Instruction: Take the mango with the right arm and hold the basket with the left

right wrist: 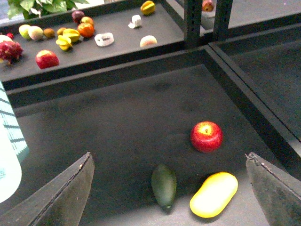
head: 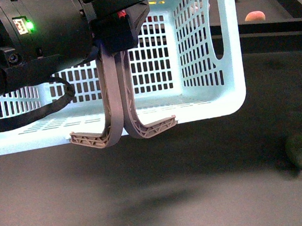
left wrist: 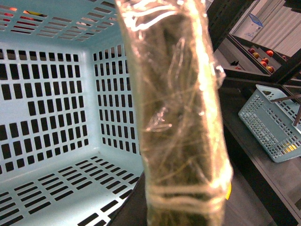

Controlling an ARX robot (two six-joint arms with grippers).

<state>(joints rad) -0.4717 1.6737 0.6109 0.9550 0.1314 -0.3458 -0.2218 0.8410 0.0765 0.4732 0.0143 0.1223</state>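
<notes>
The light-turquoise basket hangs tilted above the dark table, its handle held in my left gripper, whose two grey-brown fingers are shut on it. In the left wrist view a handle wrapped in clear film fills the middle, with the basket's empty inside behind it. The mango, yellow and glossy, lies on the table between the wide-open fingers of my right gripper, some way below it. The mango does not show in the front view.
A dark green oval fruit lies beside the mango and shows in the front view. A red apple sits just beyond. Raised dark ledges border the table. A back shelf holds several fruits. A second turquoise basket stands aside.
</notes>
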